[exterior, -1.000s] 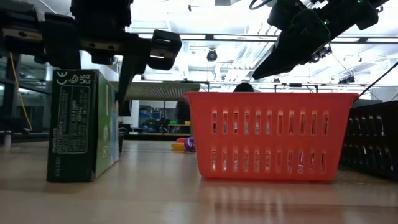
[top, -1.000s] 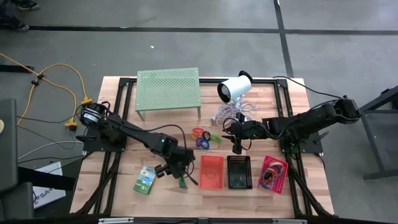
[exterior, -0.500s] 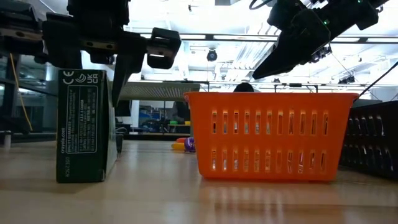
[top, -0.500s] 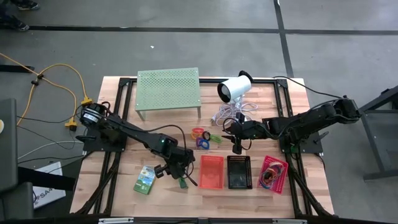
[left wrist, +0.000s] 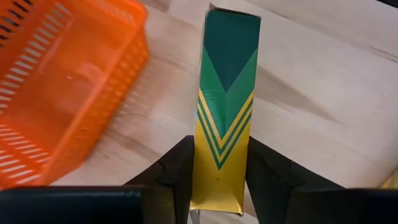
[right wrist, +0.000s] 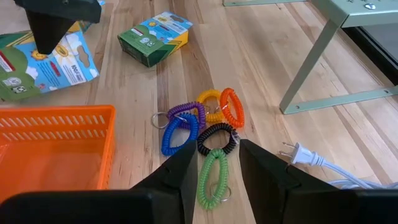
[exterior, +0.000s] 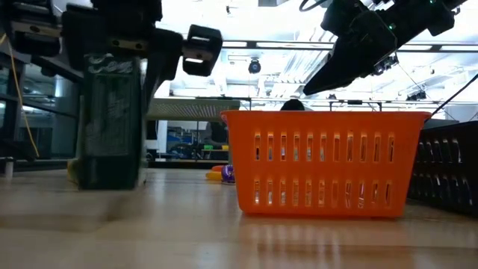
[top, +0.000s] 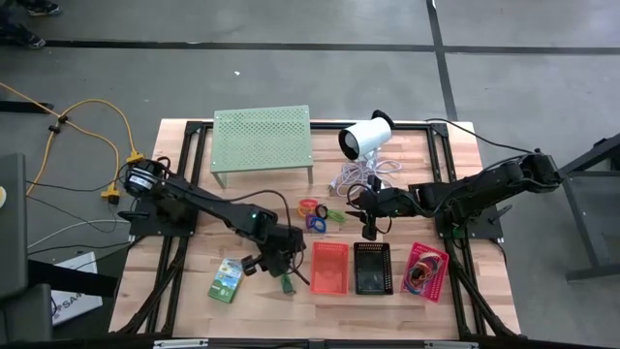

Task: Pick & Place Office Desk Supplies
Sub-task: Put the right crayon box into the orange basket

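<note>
Pack [left wrist: 229, 74] of green and yellow card clamped on both flat sides by left pincer [left wrist: 221, 149]; standing on end, close beside red basket [exterior: 321, 161], not in it yet; hard to tell if touching desk [top: 455, 145] or lifted just off it.

Step in hand, by the look of it: moving this pack to the red basket.

Next move, as a guess: lift high enough to clear the rim; carry sideways over the open top; lower; let go only when well inside; watch for the bottom edge of the pack bumping the basket wall and pushing the light basket away.

Second green pack [top: 225, 279] lying flat on desk, on the far side from the basket; likely next in line.

Right pincer [right wrist: 217, 149] hanging above the pile of coloured loops [right wrist: 199, 124]; fingers apart, nothing between them; waiting, it seems.

Black basket [top: 372, 268] and pink basket [top: 426, 271] in a row past the red one.
</note>
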Robot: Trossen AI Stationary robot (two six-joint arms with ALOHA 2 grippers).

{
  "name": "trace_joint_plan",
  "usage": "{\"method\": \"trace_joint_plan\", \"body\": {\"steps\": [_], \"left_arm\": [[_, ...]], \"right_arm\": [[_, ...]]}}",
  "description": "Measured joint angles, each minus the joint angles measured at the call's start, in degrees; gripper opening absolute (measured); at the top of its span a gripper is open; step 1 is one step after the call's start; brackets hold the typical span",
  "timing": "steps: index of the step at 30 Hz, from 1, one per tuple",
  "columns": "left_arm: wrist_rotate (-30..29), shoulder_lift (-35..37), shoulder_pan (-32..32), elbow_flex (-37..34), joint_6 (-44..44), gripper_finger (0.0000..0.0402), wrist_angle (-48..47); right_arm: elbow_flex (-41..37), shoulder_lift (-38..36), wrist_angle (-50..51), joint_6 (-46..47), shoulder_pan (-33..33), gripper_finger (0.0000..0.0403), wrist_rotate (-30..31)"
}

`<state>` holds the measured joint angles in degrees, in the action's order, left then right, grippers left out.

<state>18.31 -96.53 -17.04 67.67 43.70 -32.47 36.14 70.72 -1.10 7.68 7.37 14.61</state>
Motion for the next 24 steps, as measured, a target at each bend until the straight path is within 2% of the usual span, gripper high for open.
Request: {"method": "trace_joint_plan", "body": {"steps": [13, 24], "left_arm": [[-2.21, 6.71, 2.87, 0.47, 3.03, 0.0119, 0.57], [-2.45, 8.00, 4.35, 0.59, 7.97, 0.0119, 1.96]], "right_arm": [[0.01, 0.00, 0.07, 0.00, 0.01, 0.0107, 0.00], [0.00, 0.00, 0.07, 0.00, 0.01, 0.0107, 0.00]]}}
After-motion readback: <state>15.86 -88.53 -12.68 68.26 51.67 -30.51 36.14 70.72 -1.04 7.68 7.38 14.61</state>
